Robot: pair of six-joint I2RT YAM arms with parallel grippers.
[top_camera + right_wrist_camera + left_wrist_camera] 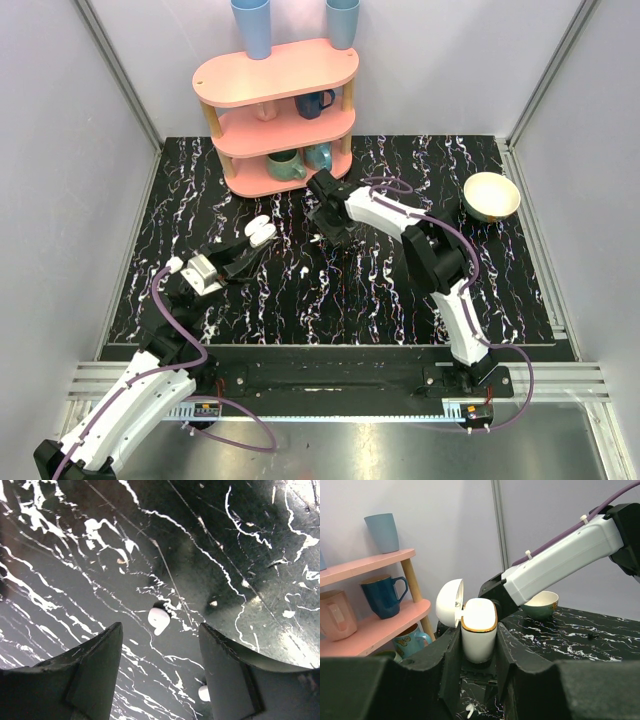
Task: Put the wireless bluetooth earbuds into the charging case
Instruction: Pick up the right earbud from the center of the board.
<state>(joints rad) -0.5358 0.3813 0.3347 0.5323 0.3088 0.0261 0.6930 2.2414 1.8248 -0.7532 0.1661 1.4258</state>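
My left gripper (250, 245) is shut on the white charging case (260, 232) and holds it upright above the table with its lid open. In the left wrist view the case (479, 630), gold-rimmed, sits between the fingers (451, 665). My right gripper (325, 235) is open and points down at the black marbled table. In the right wrist view one white earbud (158, 619) lies on the table just beyond the open fingertips. A second earbud (204, 693) lies beside the right finger, partly hidden. One earbud (469, 710) shows on the table below the case.
A pink three-tier shelf (280, 110) with mugs and two blue cups stands at the back, just behind the right gripper. A cream bowl (491, 195) sits at the back right. The right arm (560, 560) reaches across just beyond the held case.
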